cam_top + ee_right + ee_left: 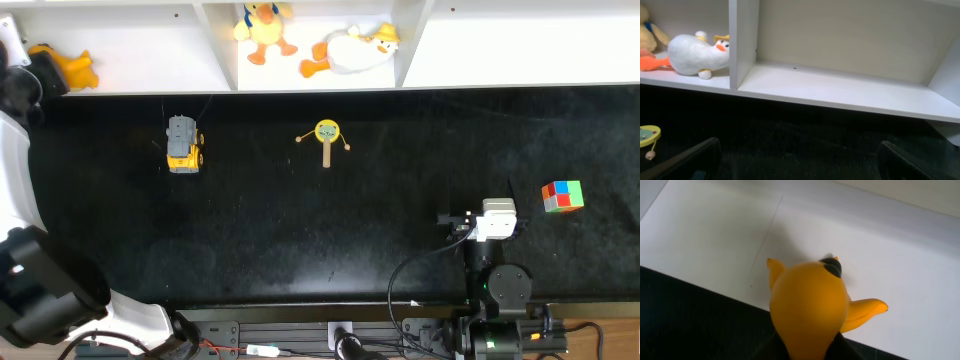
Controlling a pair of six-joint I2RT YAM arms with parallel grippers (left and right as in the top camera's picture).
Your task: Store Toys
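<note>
The left gripper (pixel 46 70) is clamped on the orange duck (pixel 810 305), which is in the left compartment of the white shelf (pixel 130 40), near its front edge. The middle compartment holds a yellow duck (pixel 265 28) and a white duck (pixel 350 50). On the black desk (pixel 300 230), a toy truck (pixel 183 145), a rattle (pixel 327 135) and a colour cube (pixel 562 196) lie well apart. The right gripper (pixel 799 155), fingers spread wide, faces the right compartment from near the cube.
</note>
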